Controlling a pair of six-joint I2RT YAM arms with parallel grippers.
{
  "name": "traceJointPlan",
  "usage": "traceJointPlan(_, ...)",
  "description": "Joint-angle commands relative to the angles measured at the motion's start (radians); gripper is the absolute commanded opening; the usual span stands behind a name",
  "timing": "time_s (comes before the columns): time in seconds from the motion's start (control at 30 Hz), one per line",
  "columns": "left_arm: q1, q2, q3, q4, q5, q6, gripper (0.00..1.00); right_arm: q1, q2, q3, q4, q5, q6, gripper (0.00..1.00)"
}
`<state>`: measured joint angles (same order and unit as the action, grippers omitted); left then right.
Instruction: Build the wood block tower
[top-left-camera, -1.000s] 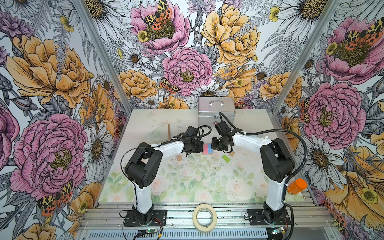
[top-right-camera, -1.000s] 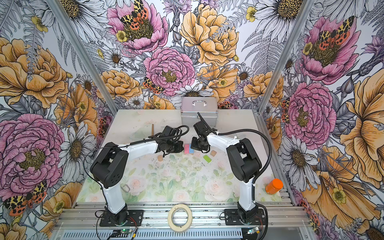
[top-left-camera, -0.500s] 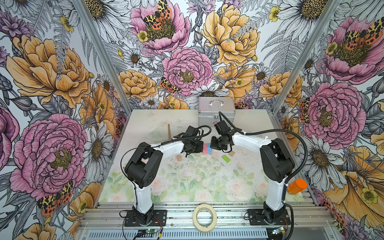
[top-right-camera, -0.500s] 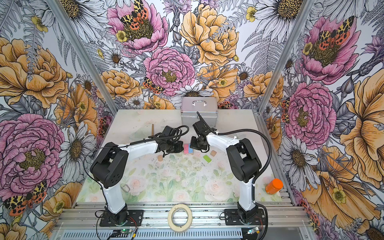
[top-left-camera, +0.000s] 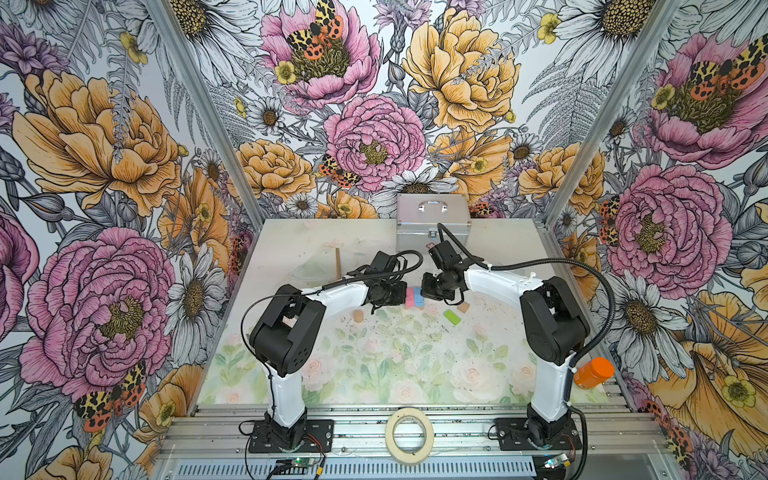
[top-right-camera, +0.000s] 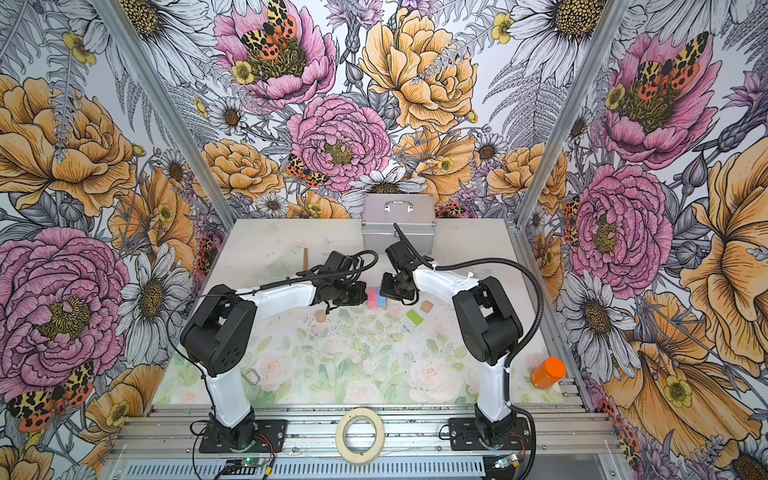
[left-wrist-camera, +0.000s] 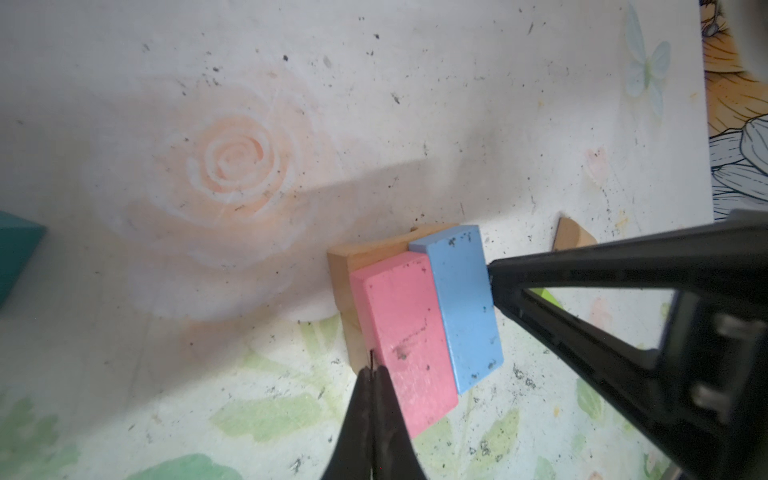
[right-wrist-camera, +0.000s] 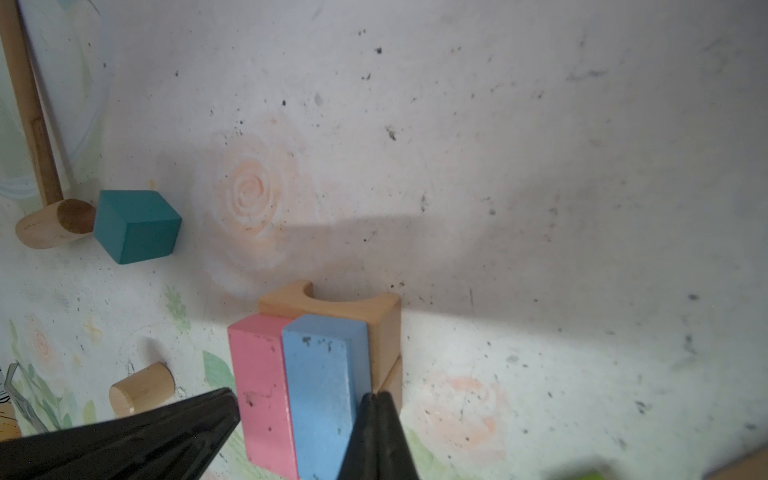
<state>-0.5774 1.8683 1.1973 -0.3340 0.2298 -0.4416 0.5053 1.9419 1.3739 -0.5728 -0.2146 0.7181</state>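
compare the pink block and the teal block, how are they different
Shape: the pink block is a long brick; the teal block is a cube.
Place: the pink block lies on top of tan blocks, side by side with a blue block; the teal block sits directly on the table, apart from them.
Shared: both are painted wood.
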Motion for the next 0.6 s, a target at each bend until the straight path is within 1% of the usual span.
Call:
traceJointPlan(0.0, 0.008, 0.012, 0.031, 0.006, 0.009, 0.017, 0.00, 0.007, 0.001, 0.017, 0.013, 0.003, 0.011, 0.00)
traceJointPlan(0.57, 0.006, 0.026, 0.041, 0.006, 0.012, 0.017, 0.00, 0.008, -0.018, 0.002, 0.014, 0.006, 0.015, 0.00)
